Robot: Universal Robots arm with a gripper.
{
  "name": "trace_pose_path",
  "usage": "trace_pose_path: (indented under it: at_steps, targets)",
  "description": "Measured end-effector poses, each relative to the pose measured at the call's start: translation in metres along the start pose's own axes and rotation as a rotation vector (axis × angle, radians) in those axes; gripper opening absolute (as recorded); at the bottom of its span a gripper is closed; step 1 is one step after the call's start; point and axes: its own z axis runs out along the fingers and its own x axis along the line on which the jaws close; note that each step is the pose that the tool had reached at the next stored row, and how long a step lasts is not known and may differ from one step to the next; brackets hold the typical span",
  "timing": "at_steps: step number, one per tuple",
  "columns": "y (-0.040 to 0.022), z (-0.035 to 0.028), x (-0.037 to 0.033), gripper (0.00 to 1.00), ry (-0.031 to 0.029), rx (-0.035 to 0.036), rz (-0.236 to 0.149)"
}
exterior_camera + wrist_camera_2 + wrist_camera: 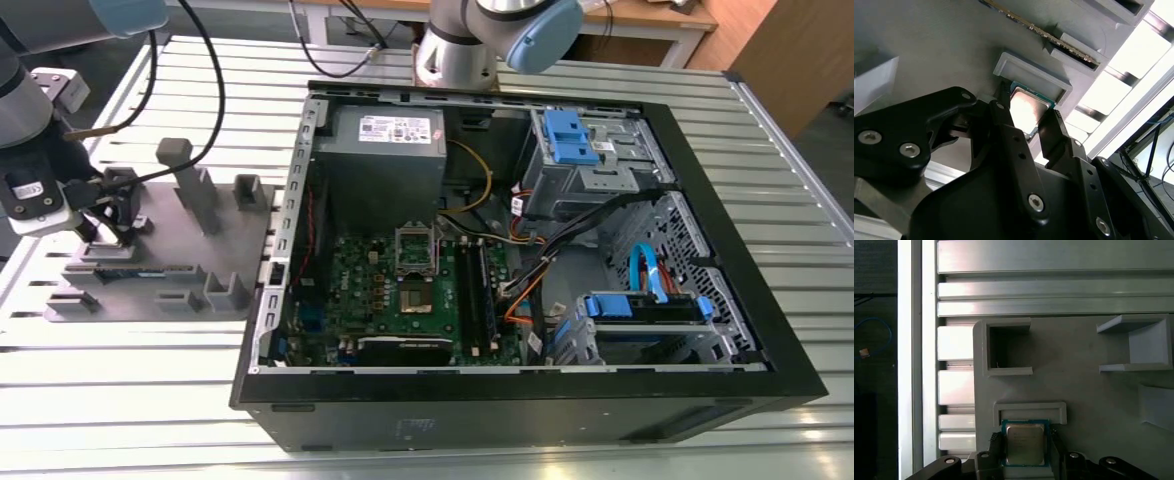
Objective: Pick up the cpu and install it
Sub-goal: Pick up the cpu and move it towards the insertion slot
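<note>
The cpu [1024, 444], a small square chip with a silvery top and a thin green rim, rests on the grey fixture plate [1089, 395] against a low grey bracket [1029, 409]. My gripper [1024, 439] straddles it, its two black fingers [1004, 117] pressed against opposite edges of the cpu [1026, 106]. In the exterior view the gripper [114, 222] hangs over the fixture plate [174, 235] at the exterior view's left, outside the open computer case [534, 250]. The motherboard's silver-framed socket [415, 256] lies in the case's middle.
Grey posts [187, 180] and brackets rise from the fixture plate around the gripper. A long green memory stick [1041, 34] sits in a slot nearby. The case holds cables, drive bays [587, 150] and a power supply [387, 135]. Another arm's base [467, 45] stands behind the case.
</note>
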Motion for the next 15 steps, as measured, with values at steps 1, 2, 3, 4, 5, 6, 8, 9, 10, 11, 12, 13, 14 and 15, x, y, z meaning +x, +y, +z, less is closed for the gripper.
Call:
trace_pose_path:
  at_steps: [1,2,3,4,5,6,8,9,10,11,12,13,14,15]
  targets:
    - [0.0,-0.0002,-0.0006,0.47,0.0004,0.0002,-0.001]
    - [0.0,-0.0002,-0.0012,0.47,0.0004,0.0002,-0.001]
    - [0.0001,-0.0001,-0.0017,0.47,0.0002,0.0001,-0.003]
    - [0.0001,0.0,-0.002,0.47,0.0002,0.0001,-0.004]
    - [0.0001,0.0,-0.002,0.47,0.0003,0.0001,-0.006]
    - [0.0001,0.0,-0.002,0.47,0.0004,0.0002,-0.007]
    - [0.0,-0.0002,-0.0021,0.47,0.0006,0.0003,-0.007]
    - [0.0001,-0.001,-0.0021,0.47,0.0008,0.0004,-0.007]
    - [0.0001,-0.0023,-0.0022,0.47,0.0007,0.0003,-0.007]
    - [0.0002,-0.0036,-0.0021,0.47,0.0004,0.0001,-0.007]
    - [0.0002,-0.0052,-0.0021,0.47,0.0005,0.0002,-0.007]
    - [0.0003,-0.0068,-0.0021,0.47,0.0004,0.0001,-0.007]
    - [0.0004,-0.0085,-0.0021,0.47,0.0005,0.0002,-0.007]
    - [0.0004,-0.01,-0.0021,0.47,0.0004,0.0001,-0.007]
